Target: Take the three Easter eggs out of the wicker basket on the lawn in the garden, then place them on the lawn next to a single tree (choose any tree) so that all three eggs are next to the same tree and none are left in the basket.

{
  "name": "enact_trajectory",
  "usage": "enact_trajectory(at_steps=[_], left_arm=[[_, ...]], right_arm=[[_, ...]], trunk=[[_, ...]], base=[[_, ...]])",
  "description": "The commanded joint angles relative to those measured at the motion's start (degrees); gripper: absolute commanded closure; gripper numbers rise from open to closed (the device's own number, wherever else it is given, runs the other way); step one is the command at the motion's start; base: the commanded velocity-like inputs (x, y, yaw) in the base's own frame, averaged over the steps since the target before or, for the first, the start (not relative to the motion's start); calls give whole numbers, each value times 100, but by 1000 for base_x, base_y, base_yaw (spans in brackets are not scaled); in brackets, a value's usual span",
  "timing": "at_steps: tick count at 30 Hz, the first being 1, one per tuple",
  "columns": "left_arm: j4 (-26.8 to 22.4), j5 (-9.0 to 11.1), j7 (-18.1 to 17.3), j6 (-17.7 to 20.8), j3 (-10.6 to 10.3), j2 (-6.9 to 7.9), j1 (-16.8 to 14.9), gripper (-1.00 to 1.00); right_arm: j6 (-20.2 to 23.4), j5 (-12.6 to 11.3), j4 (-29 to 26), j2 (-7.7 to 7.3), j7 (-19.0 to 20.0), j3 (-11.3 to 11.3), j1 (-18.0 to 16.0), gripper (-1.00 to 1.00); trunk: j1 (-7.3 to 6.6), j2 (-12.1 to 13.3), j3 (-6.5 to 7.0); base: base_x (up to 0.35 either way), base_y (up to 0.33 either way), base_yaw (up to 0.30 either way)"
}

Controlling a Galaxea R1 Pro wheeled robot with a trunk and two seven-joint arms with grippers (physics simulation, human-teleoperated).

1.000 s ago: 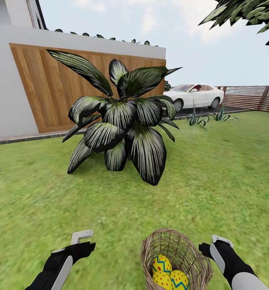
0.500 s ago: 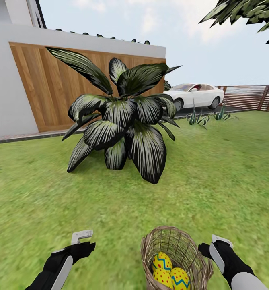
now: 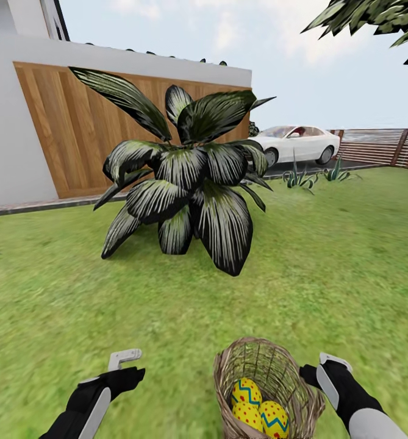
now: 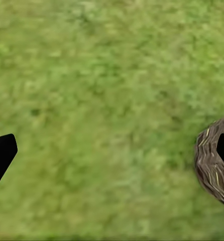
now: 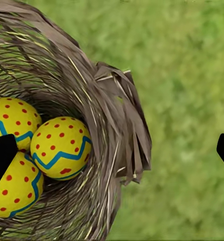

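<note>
Where the head view looks down, a wicker basket (image 3: 268,387) stands on the lawn (image 3: 325,274), tilted slightly, between the two grippers.

Contents: three Easter eggs, yellow with blue zigzag bands and red dots, all inside the basket and touching one another. First egg (image 5: 60,148) lies against the inner wall; second egg (image 5: 11,120) and third egg (image 5: 14,188) lie beside it.

Left gripper (image 3: 123,361): hangs over bare grass, apart from the basket; jaws spread wide, holding nothing. Its wrist view catches the basket's outer weave at the edge.

Right gripper (image 3: 332,366): just beside the basket's rim; jaws spread wide and empty, one dark fingertip (image 5: 1,158) over the eggs, the other outside the wall.

Surroundings: low broad-leaved striped plant (image 3: 185,183) farther off on the grass; wooden panel wall (image 3: 63,134); white car (image 3: 295,145); slat fence (image 3: 380,146); dark foliage (image 3: 380,24) overhead.
</note>
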Motion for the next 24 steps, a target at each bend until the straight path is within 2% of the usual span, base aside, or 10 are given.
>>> enact_trajectory(at_steps=[1, 5, 14, 19, 24], left_arm=[[-6, 64, 50, 18, -15, 7, -3, -100], [-12, 84, 36, 20, -15, 11, -3, -100], [-20, 97, 22, 21, -17, 12, -3, -100], [-25, 98, 21, 20, -17, 12, -3, -100], [-26, 98, 20, 18, -17, 12, -3, -100]], right_arm=[[26, -53, -8, 7, -41, 5, -44, -100], [51, -30, -5, 21, -49, 21, -214, -100], [66, -16, 13, -6, -76, 33, -341, -100], [63, -12, 315, -12, -391, 41, -550, -100], [44, -1, 568, -18, -546, 50, -683, -100]], trunk=[[22, -44, -24], [110, -205, -96], [308, -566, -258], [417, -766, -348], [527, -967, -437]], base=[[0, 0, 0], [0, 0, 0], [0, 0, 0], [0, 0, 0], [0, 0, 0]])
